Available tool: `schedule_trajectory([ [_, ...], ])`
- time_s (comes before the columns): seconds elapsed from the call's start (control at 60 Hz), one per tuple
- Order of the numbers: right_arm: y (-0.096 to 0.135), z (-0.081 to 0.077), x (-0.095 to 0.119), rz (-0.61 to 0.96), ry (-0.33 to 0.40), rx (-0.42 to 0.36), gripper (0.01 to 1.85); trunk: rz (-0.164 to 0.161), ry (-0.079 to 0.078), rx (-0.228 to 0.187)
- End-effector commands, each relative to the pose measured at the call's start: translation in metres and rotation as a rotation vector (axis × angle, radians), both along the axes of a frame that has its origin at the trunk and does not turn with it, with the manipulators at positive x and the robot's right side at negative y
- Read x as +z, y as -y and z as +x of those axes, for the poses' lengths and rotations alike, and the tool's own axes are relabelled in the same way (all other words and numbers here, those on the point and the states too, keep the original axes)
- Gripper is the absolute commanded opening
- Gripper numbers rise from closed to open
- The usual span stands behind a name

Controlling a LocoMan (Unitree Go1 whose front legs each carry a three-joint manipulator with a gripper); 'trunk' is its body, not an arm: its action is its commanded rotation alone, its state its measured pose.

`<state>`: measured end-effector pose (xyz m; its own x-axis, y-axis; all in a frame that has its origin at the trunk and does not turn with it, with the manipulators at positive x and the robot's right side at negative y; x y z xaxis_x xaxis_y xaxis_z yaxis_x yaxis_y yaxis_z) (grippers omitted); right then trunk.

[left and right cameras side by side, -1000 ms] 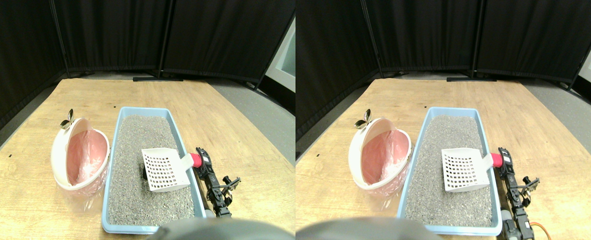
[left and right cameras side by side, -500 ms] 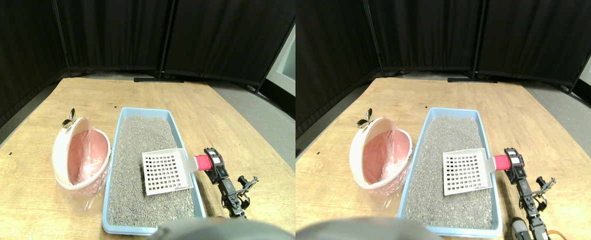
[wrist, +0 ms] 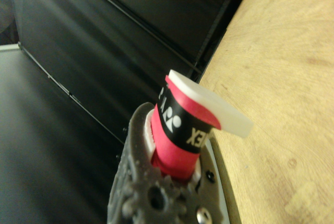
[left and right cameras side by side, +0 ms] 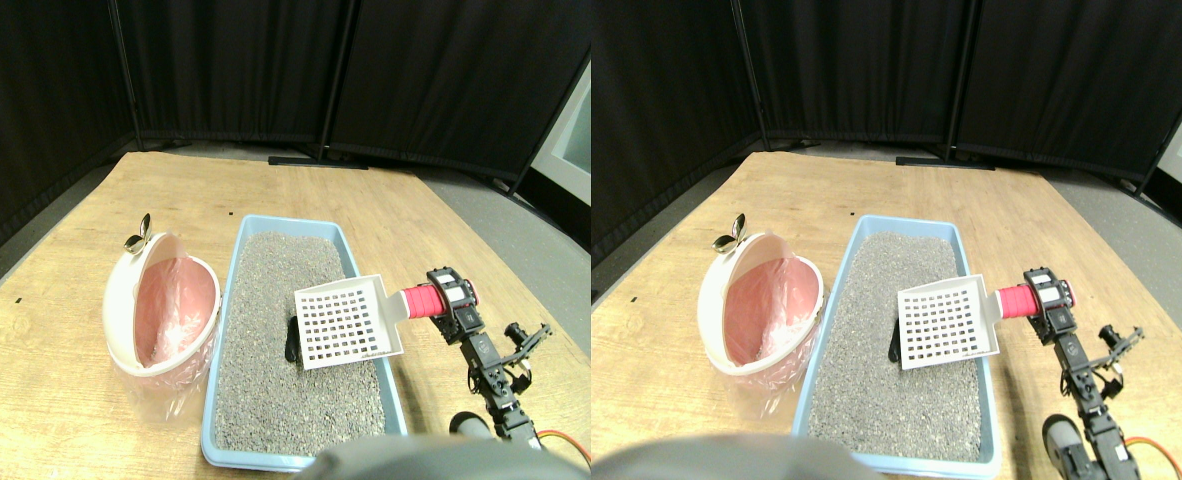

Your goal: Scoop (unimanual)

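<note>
My one hand (left and right cameras side by side: 443, 300) is clamped on one scoop (left and right cameras side by side: 349, 322); beyond the hand, one litter tray (left and right cameras side by side: 244, 250), one pink-lined bin (left and right cameras side by side: 159, 310).

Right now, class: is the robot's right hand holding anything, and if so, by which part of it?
Yes. The right hand holds the white slotted scoop by its red wrapped handle, at the end away from the blade.
</note>
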<state>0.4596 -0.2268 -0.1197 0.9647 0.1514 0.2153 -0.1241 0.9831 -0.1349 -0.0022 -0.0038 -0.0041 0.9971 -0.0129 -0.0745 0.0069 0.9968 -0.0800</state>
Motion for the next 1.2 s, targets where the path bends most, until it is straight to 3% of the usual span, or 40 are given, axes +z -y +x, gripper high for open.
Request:
schedule_trajectory([
  [0.017,-0.002,0.003,0.023,-0.013,0.070,0.036,0.06,-0.031,-0.021,0.025],
  [0.283,-0.001,0.020,0.037,-0.139,0.023,0.059,0.06,-0.071,-0.036,0.072],
  [0.417,-0.003,0.026,0.038,-0.216,0.001,0.053,0.18,-0.090,-0.046,0.092],
  [0.45,-0.005,0.027,0.038,-0.225,-0.012,0.043,0.06,-0.096,-0.048,0.099],
  [0.6,-0.008,0.032,0.040,-0.269,-0.028,0.021,0.06,-0.111,-0.057,0.116],
  [0.683,-0.010,0.036,0.041,-0.301,-0.026,0.007,0.06,-0.123,-0.062,0.125],
  [0.767,-0.011,0.040,0.045,-0.320,-0.004,0.008,0.21,-0.134,-0.065,0.134],
  [0.833,-0.014,0.042,0.048,-0.328,0.007,0.007,0.06,-0.144,-0.068,0.143],
  [0.983,-0.027,0.041,0.056,-0.351,-0.003,-0.004,0.06,-0.167,-0.072,0.159],
  [1.2,-0.035,0.044,0.065,-0.389,0.004,0.058,0.06,-0.188,-0.072,0.168],
])
